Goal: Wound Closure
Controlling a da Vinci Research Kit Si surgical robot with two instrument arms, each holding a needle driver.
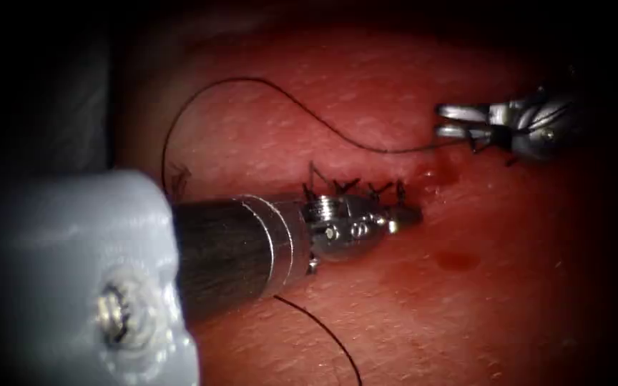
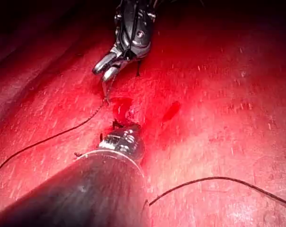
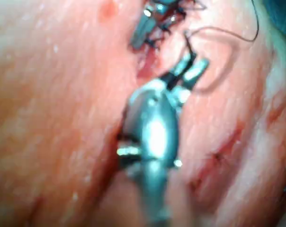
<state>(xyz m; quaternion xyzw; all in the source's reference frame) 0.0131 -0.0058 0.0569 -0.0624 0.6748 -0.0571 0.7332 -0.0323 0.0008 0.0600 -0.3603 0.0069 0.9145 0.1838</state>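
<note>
The tissue [image 1: 523, 300] carries a cut closed by several dark stitches [image 1: 355, 187]. My left tool [image 1: 410, 214] lies along the cut, jaws shut, its tip at the right end of the stitch row. I cannot see anything held in it. My right tool [image 1: 441, 120] hovers to the upper right of the cut with jaws slightly open. The black thread [image 1: 252, 80] runs from a wide loop on the left up to it and lies dark across its jaws and wrist. In the left wrist view the thread [image 2: 53, 137] hangs down from the right tool [image 2: 105, 71].
A second strand of thread [image 1: 323, 332] curves away below the left shaft. Red fluid [image 1: 458, 260] pools to the right of the cut, with a smaller spot [image 1: 438, 174] by the last stitch. The right wrist view has the right tool [image 3: 192, 66] just short of the left tool [image 3: 143, 28].
</note>
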